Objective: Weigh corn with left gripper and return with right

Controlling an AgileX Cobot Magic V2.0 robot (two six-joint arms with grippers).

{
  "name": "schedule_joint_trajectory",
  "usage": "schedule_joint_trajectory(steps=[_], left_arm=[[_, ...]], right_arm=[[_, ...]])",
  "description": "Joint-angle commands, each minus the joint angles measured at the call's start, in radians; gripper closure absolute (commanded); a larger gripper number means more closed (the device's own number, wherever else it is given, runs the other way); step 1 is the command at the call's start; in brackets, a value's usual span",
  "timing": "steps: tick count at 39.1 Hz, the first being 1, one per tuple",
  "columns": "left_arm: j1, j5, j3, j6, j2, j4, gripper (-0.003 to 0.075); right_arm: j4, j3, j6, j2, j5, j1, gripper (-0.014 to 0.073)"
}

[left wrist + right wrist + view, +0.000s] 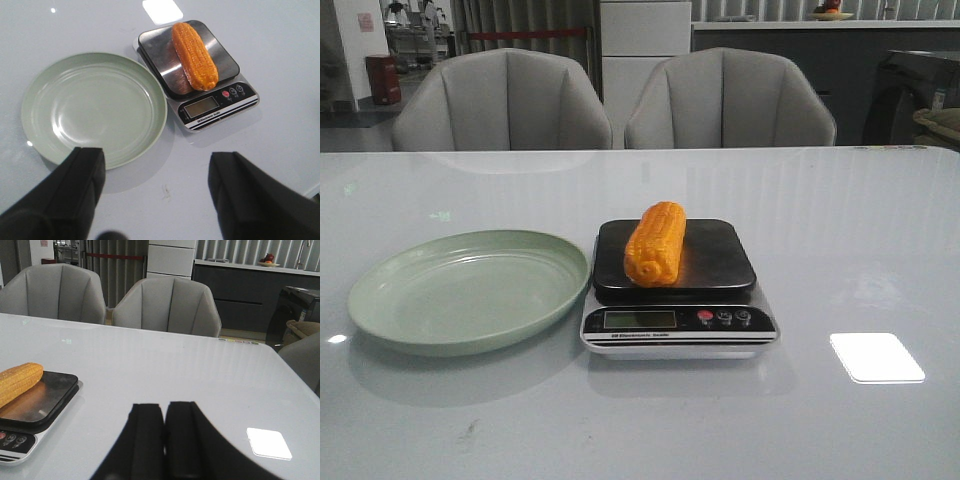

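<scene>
The orange-yellow corn lies on the black platform of a small digital scale at the table's middle; it also shows in the left wrist view and at the edge of the right wrist view. My left gripper is open and empty, held above the table near the plate's front rim, well back from the scale. With its fingers slightly apart, my right gripper is mostly closed, hovering to the right of the scale. Neither gripper appears in the front view.
A pale green plate sits empty just left of the scale, touching or nearly touching it; its rim shows in the left wrist view. Two grey chairs stand behind the table's far edge. A bright light reflection lies right of the scale.
</scene>
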Motion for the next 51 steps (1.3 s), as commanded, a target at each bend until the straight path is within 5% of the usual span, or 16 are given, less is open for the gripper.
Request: schedule_joint_trajectory(steps=[1,10,22,38,51], left_arm=[[0.000,-0.077,0.048,0.004,-0.146,0.017,0.0240],[0.000,-0.074,0.179,0.025,-0.453,0.021,0.0337],[0.000,-0.057,0.246,0.042,-0.682,0.021,0.0614],[0.000,-0.028,0.246,0.050,-0.689,0.021,0.0607],[0.000,-0.028,0.246,0.050,-0.689,0.021,0.0607]], right_arm=[[-0.008,0.010,-0.005,-0.020,-0.082,-0.005,0.0437],[-0.008,0.010,-0.005,-0.019,-0.082,-0.005,0.0437],[-0.008,0.010,-0.005,-0.019,-0.082,-0.005,0.0437],[-0.008,0.010,-0.005,-0.019,-0.101,-0.005,0.0437],[0.001,0.005,-0.005,-0.019,-0.272,-0.005,0.0437]])
